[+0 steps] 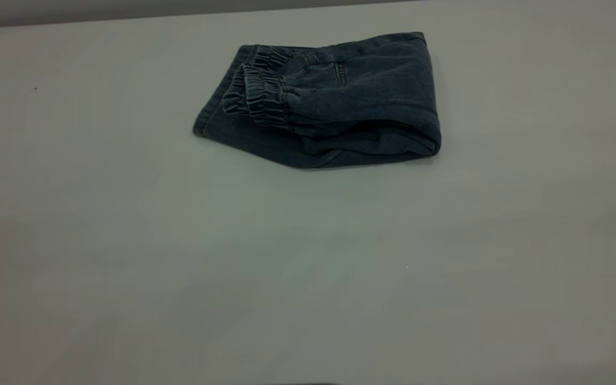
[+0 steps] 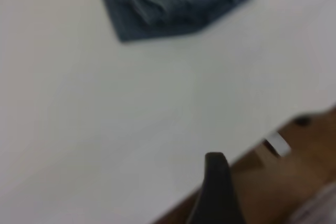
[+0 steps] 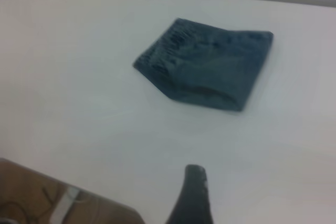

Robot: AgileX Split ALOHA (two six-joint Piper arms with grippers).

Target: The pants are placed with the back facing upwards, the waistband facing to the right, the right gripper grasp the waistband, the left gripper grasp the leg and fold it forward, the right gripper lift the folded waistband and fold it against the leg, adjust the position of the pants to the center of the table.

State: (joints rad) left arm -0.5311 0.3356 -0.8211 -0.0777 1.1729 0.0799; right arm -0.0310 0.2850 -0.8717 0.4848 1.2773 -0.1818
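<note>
The pants (image 1: 340,101) lie folded into a compact blue denim bundle on the far middle part of the table (image 1: 308,267). The ruffled waistband (image 1: 265,99) is turned over on top and faces the left side, above a flat stitched hem. The printed leg is hidden inside the fold. Neither gripper shows in the exterior view. My left gripper (image 2: 218,192) hangs by the table's edge, far from the pants (image 2: 173,3). My right gripper (image 3: 193,198) is also held back, well short of the pants (image 3: 207,72). Nothing is held by either one.
Brown floor (image 2: 294,182) lies beyond the table's edge in the left wrist view, with a small white object (image 2: 276,144) on it. Floor and cables (image 3: 31,198) show past the table corner in the right wrist view. Bare tabletop surrounds the pants.
</note>
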